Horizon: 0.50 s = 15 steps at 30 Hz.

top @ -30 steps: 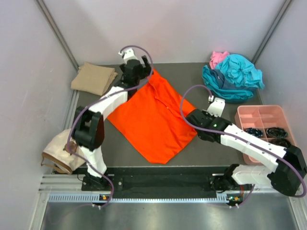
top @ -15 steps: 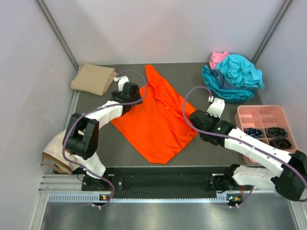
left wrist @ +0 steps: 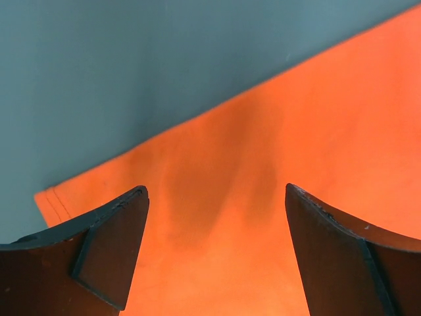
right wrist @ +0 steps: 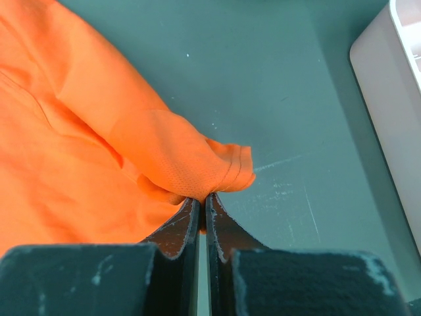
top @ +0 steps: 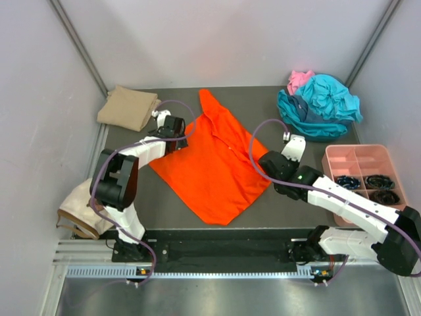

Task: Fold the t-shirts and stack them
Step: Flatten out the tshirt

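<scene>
A bright orange t-shirt point(top: 210, 164) lies spread flat in the middle of the table. My left gripper point(top: 172, 126) hangs over its far-left edge, open, with only orange cloth point(left wrist: 263, 197) below and nothing between the fingers point(left wrist: 112, 243). My right gripper point(top: 266, 163) is at the shirt's right edge, shut on a bunched fold of a hemmed edge point(right wrist: 197, 164) well above the table. A folded tan t-shirt point(top: 128, 107) lies at the far left. Crumpled teal t-shirts point(top: 322, 105) and a pink one point(top: 299, 79) are piled at the far right.
A pink compartment tray point(top: 358, 153) holding dark small items point(top: 378, 181) stands at the right, close to my right arm; its corner point(right wrist: 395, 79) shows in the right wrist view. A cream cap-like thing point(top: 79, 210) sits off the table's left edge.
My left gripper has come back from the shirt's far tip to its left edge, leaving the tip lying flat. The right gripper has barely moved and stays shut on the cloth.
</scene>
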### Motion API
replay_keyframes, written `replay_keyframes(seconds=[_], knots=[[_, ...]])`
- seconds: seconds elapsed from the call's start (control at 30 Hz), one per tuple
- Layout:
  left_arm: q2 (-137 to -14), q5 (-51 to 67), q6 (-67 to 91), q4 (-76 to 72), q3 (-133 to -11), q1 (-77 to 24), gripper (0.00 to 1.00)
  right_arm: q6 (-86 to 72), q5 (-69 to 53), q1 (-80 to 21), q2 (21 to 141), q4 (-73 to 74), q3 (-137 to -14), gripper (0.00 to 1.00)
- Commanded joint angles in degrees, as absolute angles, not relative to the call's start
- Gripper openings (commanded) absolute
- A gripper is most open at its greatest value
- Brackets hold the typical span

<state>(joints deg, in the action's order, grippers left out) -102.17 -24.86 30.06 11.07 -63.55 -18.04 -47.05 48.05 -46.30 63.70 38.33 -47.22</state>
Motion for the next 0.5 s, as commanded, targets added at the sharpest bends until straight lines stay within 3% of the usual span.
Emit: replay_keyframes(seconds=[0.0,0.1,0.23,0.27,0.33,0.37,0.47], knots=[[-103.6,-22.5,31.0,14.1,-65.3,-18.1,0.89,-46.3,47.9,-45.6,63.2,36.3,-46.8,0.0],[-104.3,-21.7,31.6,14.1,-64.5,-18.1,0.85,-46.3,47.7,-45.6,63.3,35.9,-46.7,0.0],[-105.9,-20.3,31.8,13.9,-64.8,-18.1,0.62,-46.3,47.5,-45.6,63.3,35.9,-46.7,0.0],[-106.4,-20.1,31.7,14.0,-65.0,-18.1,0.42,-46.3,47.5,-45.7,63.3,35.9,-46.7,0.0],[-107.6,-19.8,31.8,13.9,-65.5,-18.1,0.18,-46.3,47.4,-45.6,63.3,35.9,-46.7,0.0],[-107.9,-19.4,31.8,14.0,-65.7,-18.1,0.01,-46.3,47.4,-45.6,63.3,36.1,-46.7,0.0],[-109.0,-19.1,32.0,13.4,-65.5,-18.1,0.0,-46.5,47.5,-45.6,63.3,36.2,-46.6,0.0]])
